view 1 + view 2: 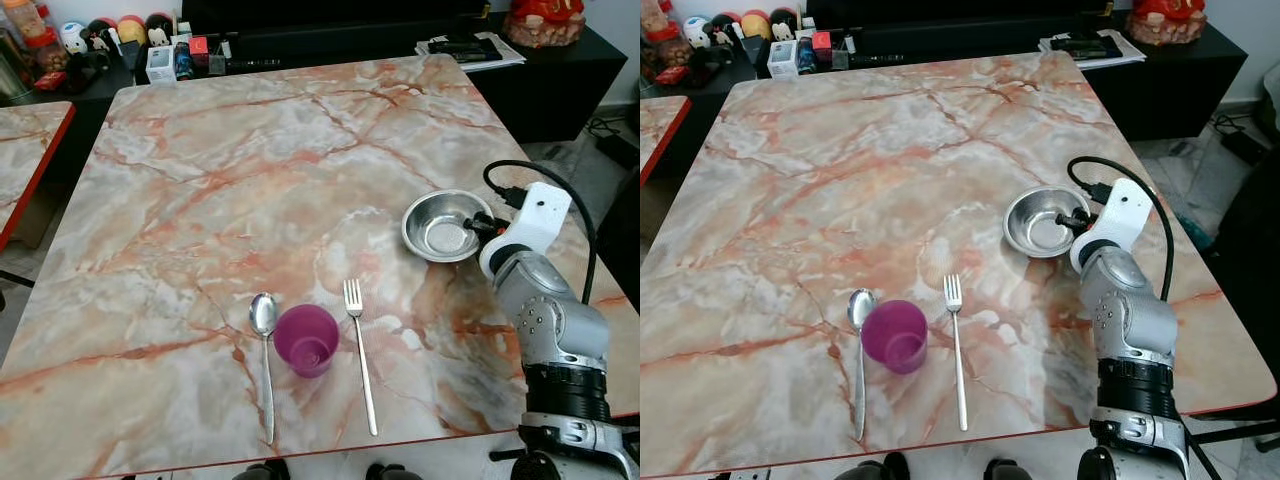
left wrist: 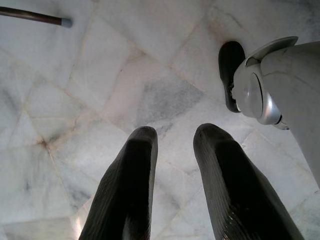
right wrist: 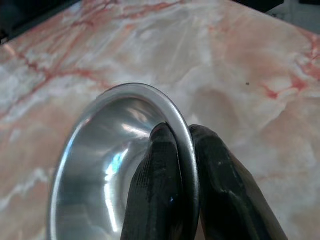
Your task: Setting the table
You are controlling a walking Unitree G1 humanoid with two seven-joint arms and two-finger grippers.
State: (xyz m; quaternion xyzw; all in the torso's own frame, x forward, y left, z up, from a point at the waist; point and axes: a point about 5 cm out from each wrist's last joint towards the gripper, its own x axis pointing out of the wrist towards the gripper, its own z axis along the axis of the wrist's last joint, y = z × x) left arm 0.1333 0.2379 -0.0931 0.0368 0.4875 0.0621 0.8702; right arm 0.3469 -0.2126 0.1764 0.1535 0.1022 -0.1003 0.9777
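Observation:
A steel bowl (image 1: 440, 228) is held just above the marble table (image 1: 250, 160) toward its right side. My right gripper (image 3: 181, 150) is shut on the bowl's near rim (image 3: 170, 110), one finger inside and one outside. Near the front edge stand a purple cup (image 1: 306, 340), a spoon (image 1: 264, 340) on its left and a fork (image 1: 358, 345) on its right. My left gripper (image 2: 175, 150) hangs open over the pale stone floor, beside my leg (image 2: 280, 80).
A dark sideboard at the back carries small boxes and figurines (image 1: 160, 50) and papers (image 1: 470, 48). A second marble table with a red edge (image 1: 30, 150) stands at the left. A black cable (image 1: 520, 175) loops off my right wrist.

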